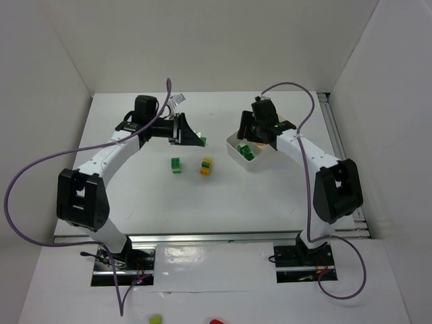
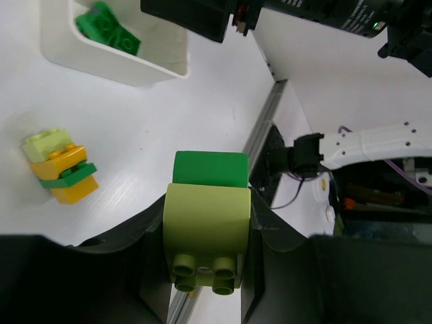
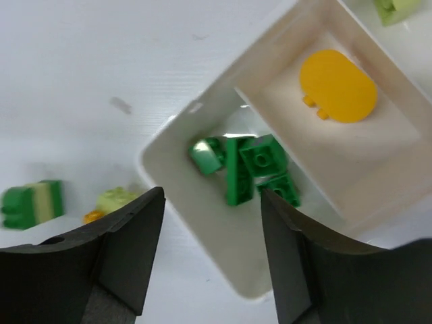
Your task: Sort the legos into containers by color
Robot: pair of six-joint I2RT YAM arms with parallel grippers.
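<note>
Top external: we see the left gripper (image 1: 196, 137) left of the white tray (image 1: 251, 165) and the right gripper (image 1: 260, 131) above it. A green stack (image 1: 175, 165) and a yellow stack (image 1: 206, 166) stand side by side on the table (image 1: 135, 202).

Left wrist: it clamps a pale-green brick (image 2: 206, 223) capped with dark green, long axis along the fingers, studs toward the camera.

Right wrist: we find the jaws apart and empty over the compartment holding green bricks (image 3: 246, 169). A yellow piece (image 3: 336, 84) lies next door.

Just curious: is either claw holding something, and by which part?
The left gripper pinches a pale-green brick by its two sides; a dark-green brick is stuck to it. The right gripper holds nothing.
</note>
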